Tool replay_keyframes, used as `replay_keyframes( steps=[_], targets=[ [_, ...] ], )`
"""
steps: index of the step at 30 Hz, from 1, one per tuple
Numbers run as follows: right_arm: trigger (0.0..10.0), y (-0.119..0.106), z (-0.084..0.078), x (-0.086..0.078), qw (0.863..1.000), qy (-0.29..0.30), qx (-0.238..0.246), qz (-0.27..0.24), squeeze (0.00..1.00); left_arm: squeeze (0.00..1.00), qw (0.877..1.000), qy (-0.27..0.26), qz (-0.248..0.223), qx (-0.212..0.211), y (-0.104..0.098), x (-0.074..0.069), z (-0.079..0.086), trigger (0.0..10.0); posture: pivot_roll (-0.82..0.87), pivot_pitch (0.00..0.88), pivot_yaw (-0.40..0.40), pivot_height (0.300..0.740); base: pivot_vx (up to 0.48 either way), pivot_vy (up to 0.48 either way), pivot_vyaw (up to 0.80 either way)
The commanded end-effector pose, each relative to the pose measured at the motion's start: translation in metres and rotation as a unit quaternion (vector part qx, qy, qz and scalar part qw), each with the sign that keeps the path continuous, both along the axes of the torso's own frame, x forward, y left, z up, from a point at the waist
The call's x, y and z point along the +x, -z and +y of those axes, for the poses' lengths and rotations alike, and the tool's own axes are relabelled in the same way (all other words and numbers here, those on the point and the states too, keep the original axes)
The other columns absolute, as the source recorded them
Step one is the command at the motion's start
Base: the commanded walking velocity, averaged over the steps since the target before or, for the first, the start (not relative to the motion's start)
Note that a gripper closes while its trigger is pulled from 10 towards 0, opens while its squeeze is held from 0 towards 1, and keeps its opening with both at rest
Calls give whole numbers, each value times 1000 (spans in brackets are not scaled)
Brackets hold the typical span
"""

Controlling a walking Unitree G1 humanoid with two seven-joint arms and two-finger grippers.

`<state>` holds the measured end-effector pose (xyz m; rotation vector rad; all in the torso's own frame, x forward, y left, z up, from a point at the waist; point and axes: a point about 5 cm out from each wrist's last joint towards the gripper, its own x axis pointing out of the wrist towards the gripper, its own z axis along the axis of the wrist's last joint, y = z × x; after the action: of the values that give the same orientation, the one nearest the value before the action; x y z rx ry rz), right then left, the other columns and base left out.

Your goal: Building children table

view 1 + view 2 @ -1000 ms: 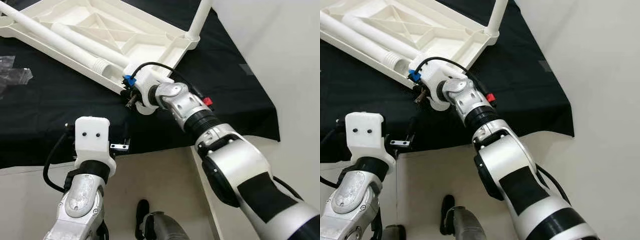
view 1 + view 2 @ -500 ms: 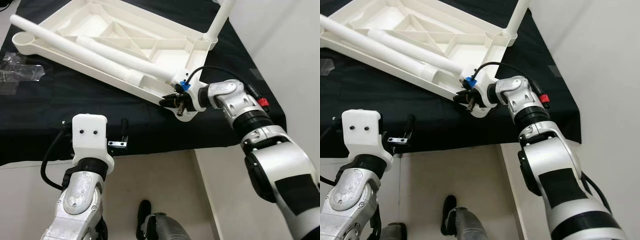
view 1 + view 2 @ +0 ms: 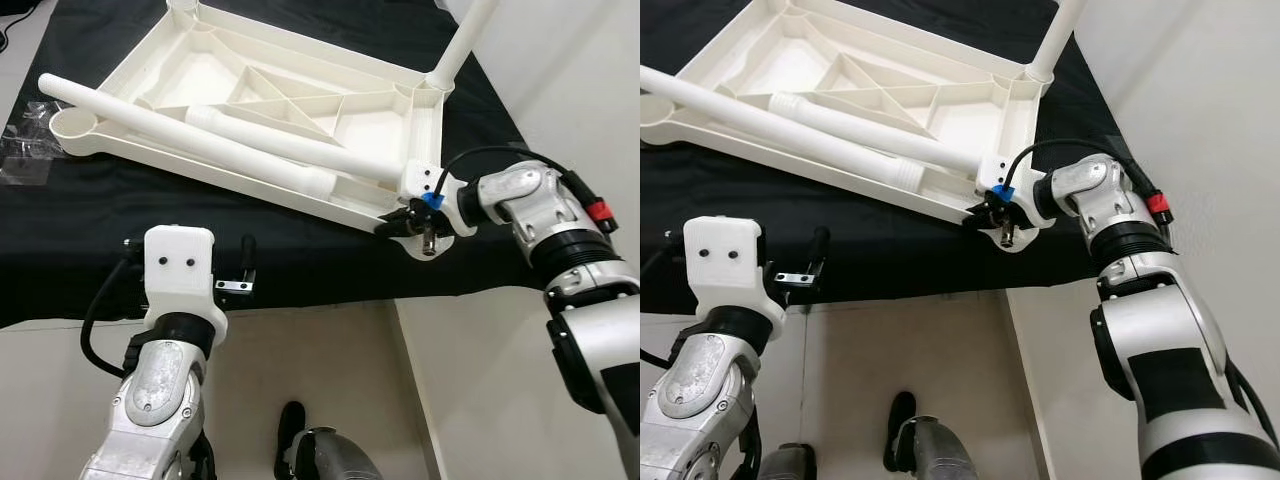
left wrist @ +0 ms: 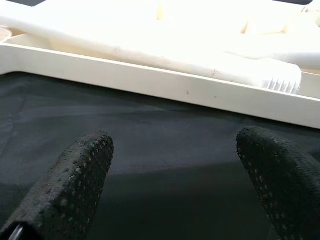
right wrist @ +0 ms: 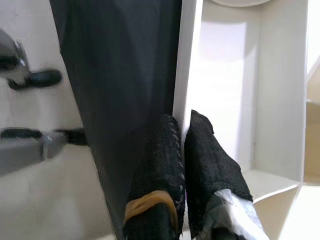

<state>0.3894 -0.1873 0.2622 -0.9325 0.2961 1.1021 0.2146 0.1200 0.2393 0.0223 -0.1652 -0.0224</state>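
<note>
A white plastic table top point(image 3: 205, 75) lies upside down on a black cloth point(image 3: 110, 225). Two loose white legs rest across it, a long one point(image 3: 150, 122) and a second one point(image 3: 300, 150). A third leg point(image 3: 468, 35) stands upright in the far right corner socket. My right gripper point(image 3: 402, 222) is shut on the table top's near rim point(image 5: 189, 60) at the near right corner, one finger point(image 5: 162, 150) on each side of the wall. My left gripper point(image 4: 175, 165) hovers open over the cloth's front edge, short of the rim.
A clear plastic bag point(image 3: 25, 150) lies on the cloth at the far left. The cloth ends at a front edge near my left wrist and at a corner on the right, with pale floor point(image 3: 470, 400) below. A dark shoe-like thing point(image 3: 288, 440) is on the floor.
My right gripper has swung to the right with the rim in its grip, dragging and turning the table top rightward across the cloth. The left arm has stayed put.
</note>
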Motion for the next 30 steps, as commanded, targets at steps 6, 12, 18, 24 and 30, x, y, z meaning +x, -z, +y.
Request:
replay_keyframes(
  steps=[6,12,18,24,30],
  targets=[
    [10000,23,6,2,999,6,-45,4,737,0,1000,4,14,3,5,0,0,10000,-8,381,-207,740,0,0,0],
    [10000,20,10,1,999,-6,-35,8,1000,0,1000,2,14,4,5,0,2,10000,-6,379,-207,740,0,0,0],
    [10000,2,13,-3,998,-50,14,17,1000,0,1000,3,12,3,4,1,1,10000,-5,368,-205,740,0,0,0],
    [10000,-21,12,-4,994,-61,78,34,0,0,1000,5,9,3,4,2,1,10000,-3,350,-201,740,0,0,0],
    [10000,-33,12,-4,991,-56,116,39,0,0,1000,6,9,4,5,3,1,10000,-4,342,-200,740,0,0,0]
  ],
)
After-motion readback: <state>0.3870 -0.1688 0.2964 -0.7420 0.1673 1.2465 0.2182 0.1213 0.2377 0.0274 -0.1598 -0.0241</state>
